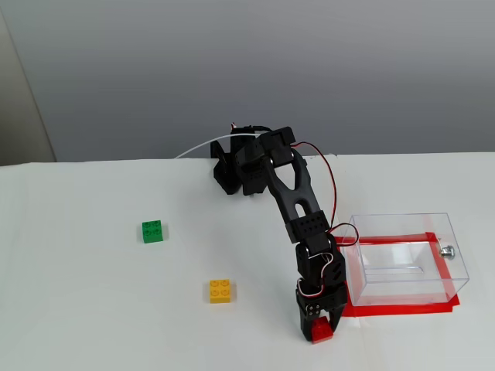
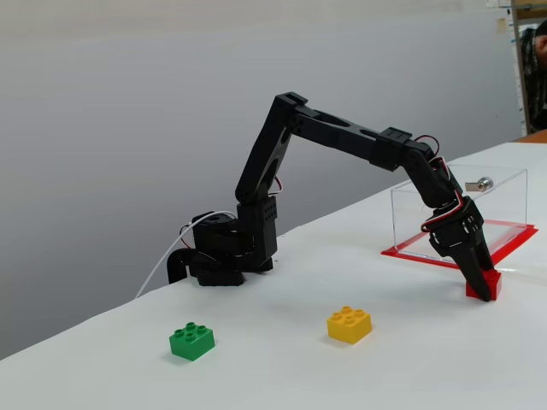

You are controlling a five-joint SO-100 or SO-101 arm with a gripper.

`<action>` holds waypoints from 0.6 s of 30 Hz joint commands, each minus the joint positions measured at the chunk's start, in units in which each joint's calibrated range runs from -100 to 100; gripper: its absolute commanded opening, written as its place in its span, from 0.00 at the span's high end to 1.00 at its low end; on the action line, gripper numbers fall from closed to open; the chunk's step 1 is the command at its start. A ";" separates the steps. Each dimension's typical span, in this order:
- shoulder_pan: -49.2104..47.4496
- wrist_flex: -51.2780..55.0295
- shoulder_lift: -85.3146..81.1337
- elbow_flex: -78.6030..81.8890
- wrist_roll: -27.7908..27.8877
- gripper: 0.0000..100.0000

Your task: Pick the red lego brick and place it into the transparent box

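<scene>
The red lego brick [image 1: 322, 331] rests on the white table near the front edge, just left of the transparent box [image 1: 398, 219]. My gripper [image 1: 321, 328] points down with its fingers against the brick's two sides, closed on it. In the other fixed view the brick [image 2: 488, 286] sits on the table at the gripper's [image 2: 482, 287] tip, in front of the box [image 2: 504, 202]. The box stands empty on a red tape frame [image 1: 402, 310], with a metal knob [image 1: 446, 250] on its right side.
A green brick [image 1: 152, 231] lies at the left and a yellow brick [image 1: 220, 291] nearer the middle; both also show in the other fixed view [image 2: 191, 340] [image 2: 349, 325]. The arm's base [image 1: 232, 166] stands at the table's back edge.
</scene>
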 commanded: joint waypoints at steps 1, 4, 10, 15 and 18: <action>0.13 0.36 -1.34 -1.53 0.04 0.92; 0.20 0.44 -2.45 -1.62 0.04 0.88; 0.13 2.53 -10.00 -1.53 0.15 0.88; -0.32 5.75 -16.02 -1.53 1.71 0.88; -0.32 7.15 -20.10 -1.53 1.82 0.88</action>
